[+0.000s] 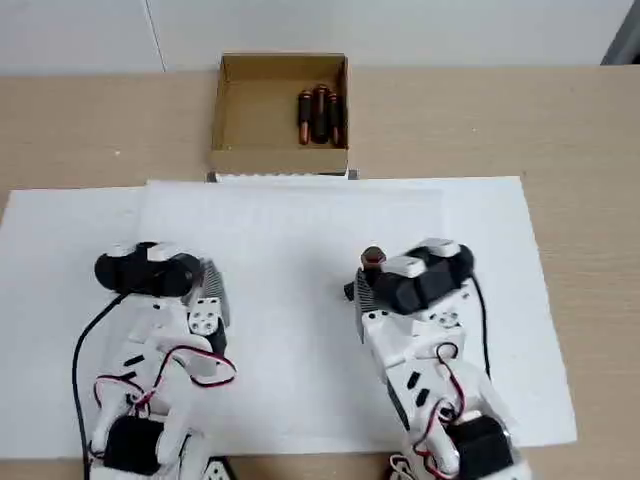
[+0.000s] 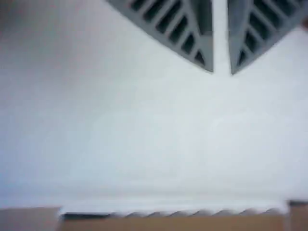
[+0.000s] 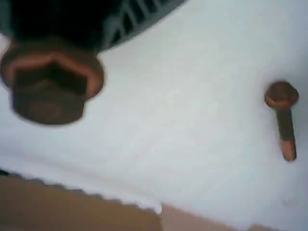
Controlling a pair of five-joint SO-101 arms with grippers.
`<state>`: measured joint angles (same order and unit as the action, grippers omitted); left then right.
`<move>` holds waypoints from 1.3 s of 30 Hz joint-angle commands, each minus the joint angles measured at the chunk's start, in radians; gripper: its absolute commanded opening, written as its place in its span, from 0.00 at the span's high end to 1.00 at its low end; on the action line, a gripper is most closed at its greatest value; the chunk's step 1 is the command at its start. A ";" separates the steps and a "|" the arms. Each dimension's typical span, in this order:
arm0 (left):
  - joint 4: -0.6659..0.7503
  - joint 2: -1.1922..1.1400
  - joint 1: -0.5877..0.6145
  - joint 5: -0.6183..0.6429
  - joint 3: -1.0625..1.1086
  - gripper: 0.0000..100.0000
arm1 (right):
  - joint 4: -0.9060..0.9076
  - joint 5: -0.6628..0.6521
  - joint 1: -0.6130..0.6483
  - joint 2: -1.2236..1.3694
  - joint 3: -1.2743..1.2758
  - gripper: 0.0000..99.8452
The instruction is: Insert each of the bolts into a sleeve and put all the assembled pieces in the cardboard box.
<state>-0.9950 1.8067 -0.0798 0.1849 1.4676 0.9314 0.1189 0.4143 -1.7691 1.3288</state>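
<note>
My right gripper point(image 1: 368, 278) is shut on a copper-coloured bolt point(image 1: 372, 258), held upright over the white paper right of centre. In the right wrist view its hex flange head point(image 3: 50, 84) looms close, beside a grey ribbed finger point(image 3: 130, 19). A second bolt point(image 3: 283, 118) lies loose on the paper farther off. My left gripper point(image 1: 212, 292) rests low over the paper at the left; its two grey fingers point(image 2: 192, 29) stand with a thin slit between them and hold nothing. The cardboard box point(image 1: 232, 110) at the back holds three assembled pieces point(image 1: 320, 115).
A white paper sheet point(image 1: 300, 230) covers the wooden table point(image 1: 560, 120) between the arms and the box. The sheet's far edge point(image 2: 173, 211) meets the box front. Red, black and white cables run along both arms near the front.
</note>
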 commanded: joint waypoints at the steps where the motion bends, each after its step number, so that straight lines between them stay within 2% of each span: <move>1: -0.005 0.008 0.057 -0.057 0.031 0.99 | 0.002 0.037 -0.008 0.099 -0.181 1.00; 4: -0.005 0.008 0.071 -0.094 0.070 0.99 | -0.001 0.057 -0.008 0.292 -0.328 1.00; 11: -0.005 0.008 0.068 -0.089 0.076 0.99 | -0.016 0.055 -0.010 0.743 -0.677 1.00; 17: 0.000 0.009 0.063 -0.087 0.116 0.99 | -0.162 0.052 -0.056 1.064 -0.927 1.00; 24: 0.002 0.011 0.069 -0.087 0.159 0.99 | -0.288 -0.032 -0.068 1.438 -1.247 1.00; 31: 0.002 0.011 0.069 -0.064 0.183 0.99 | -0.397 -0.186 -0.065 1.776 -1.524 1.00; 39: 0.002 0.011 0.069 -0.064 0.182 0.99 | -0.558 -0.477 -0.028 2.084 -1.656 1.00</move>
<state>-0.9950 1.8052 -0.0107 0.1128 1.6548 0.4511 -0.2524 0.3606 0.2808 -0.2394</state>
